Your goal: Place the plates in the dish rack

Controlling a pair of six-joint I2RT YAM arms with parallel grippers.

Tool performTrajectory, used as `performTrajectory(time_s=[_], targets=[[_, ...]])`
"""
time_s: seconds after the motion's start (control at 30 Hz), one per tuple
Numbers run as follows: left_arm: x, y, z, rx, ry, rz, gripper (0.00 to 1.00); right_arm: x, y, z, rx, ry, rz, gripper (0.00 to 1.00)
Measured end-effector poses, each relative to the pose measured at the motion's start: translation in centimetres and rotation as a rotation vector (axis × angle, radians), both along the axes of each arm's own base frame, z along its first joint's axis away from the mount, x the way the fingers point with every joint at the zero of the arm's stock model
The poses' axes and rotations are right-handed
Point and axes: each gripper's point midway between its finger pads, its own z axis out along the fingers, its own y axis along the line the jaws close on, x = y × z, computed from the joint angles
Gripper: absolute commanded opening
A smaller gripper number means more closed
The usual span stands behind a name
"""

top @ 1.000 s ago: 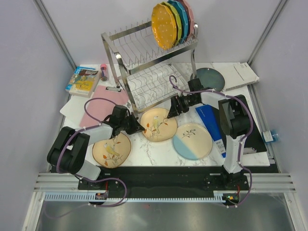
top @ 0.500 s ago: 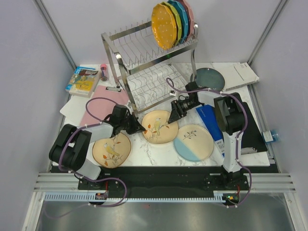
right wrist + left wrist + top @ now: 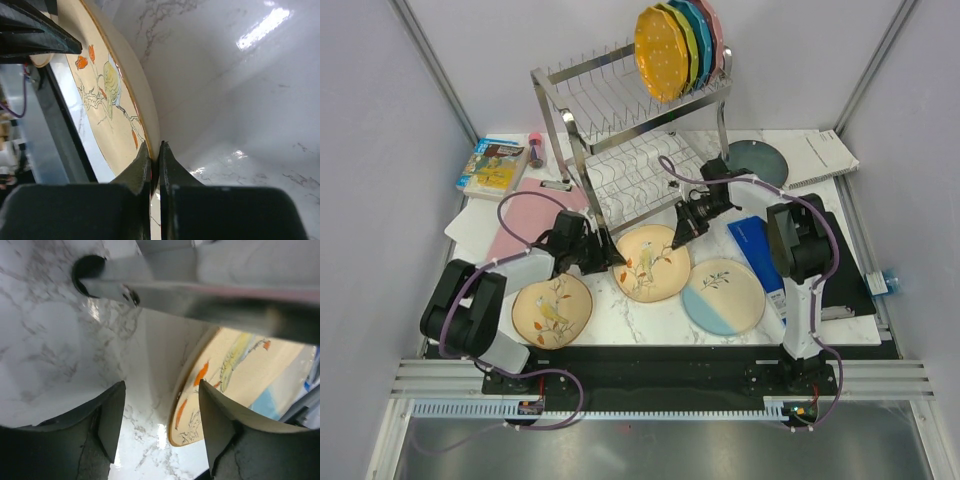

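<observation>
In front of the dish rack (image 3: 605,95), one bird plate (image 3: 551,310) and the blue-and-cream plate (image 3: 722,293) lie flat on the table (image 3: 640,318). Nearer the rack, the right gripper (image 3: 156,150) is clenched on the rim of a second bird plate (image 3: 650,262). The left gripper (image 3: 161,385) stands released beside that plate's opposite edge, holding nothing. The teal plate (image 3: 758,162) lies right of the rack.

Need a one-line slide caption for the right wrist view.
The right gripper, jaws shut on the rim of the cream bird plate, above the marble table.
</observation>
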Motion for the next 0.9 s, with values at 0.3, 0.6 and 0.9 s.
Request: performTrajectory(time_s=[0.3,0.6,0.9], targets=[[1.4,2.4,4.1,0.077,-0.178,-0.048,0.79,2.8,-0.6,8.6,-0.075,-0.337,-0.014,0.0],[0.0,2.0,8.7,0.052,-0.308,-0.168,0.79,0.6,-3.5,16.4,-0.18,-0.493,0.026,0.0],[-1.6,3.5,10.5,0.105,-0.364,-0.195,0.8,-1.5,-6.5,33.3,-0.163,-0.864,-0.094,0.0]])
